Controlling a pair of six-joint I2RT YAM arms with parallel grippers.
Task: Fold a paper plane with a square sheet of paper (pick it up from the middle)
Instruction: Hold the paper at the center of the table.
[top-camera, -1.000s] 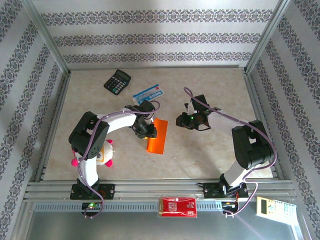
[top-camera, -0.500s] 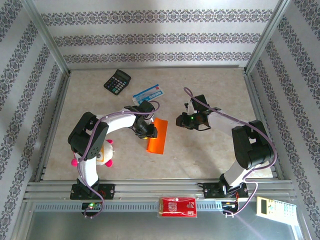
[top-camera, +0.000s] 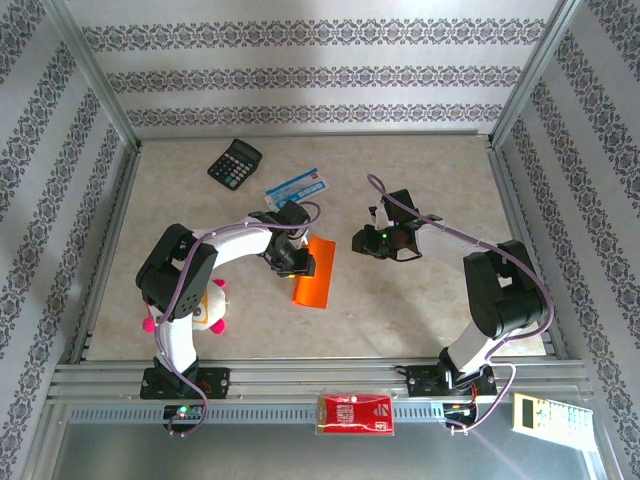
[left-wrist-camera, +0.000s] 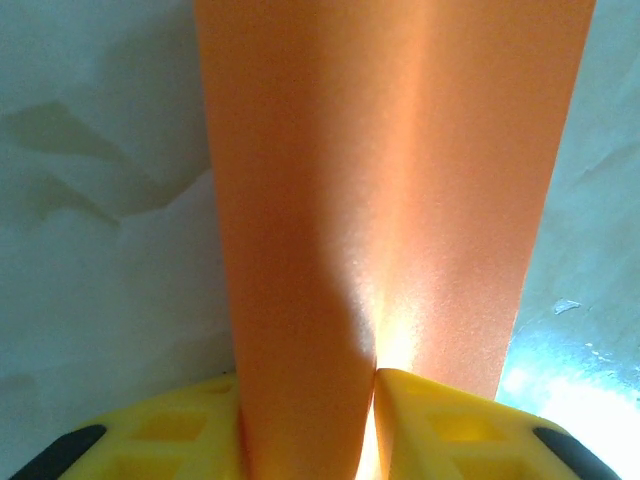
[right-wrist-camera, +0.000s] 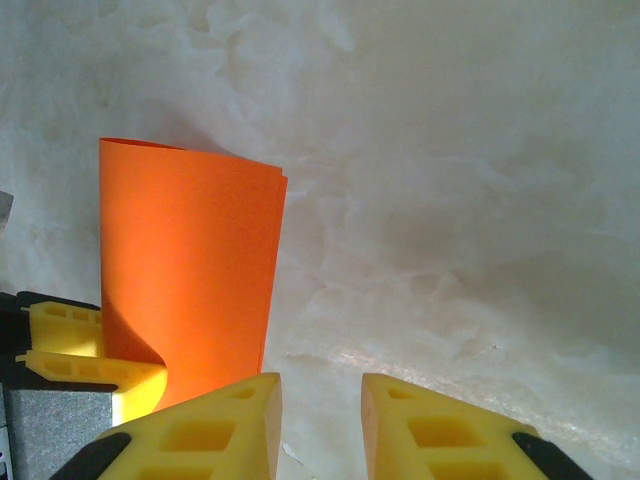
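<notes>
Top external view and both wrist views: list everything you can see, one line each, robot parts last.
sheet of paper: one, bright orange, folded over, mid-table
calculator: one, black, far left of the table
flat packet: one, blue and white, right of the calculator
toy: one, white with pink and orange, near left beside the left arm
red packet: one, red with white print, on the front rail
keypad device: one, pale, near-right corner
table: one, beige marbled
left claw: one, yellow fingers, part open at the sheet of paper
right claw: one, yellow fingers, open and empty, right of the paper
</notes>
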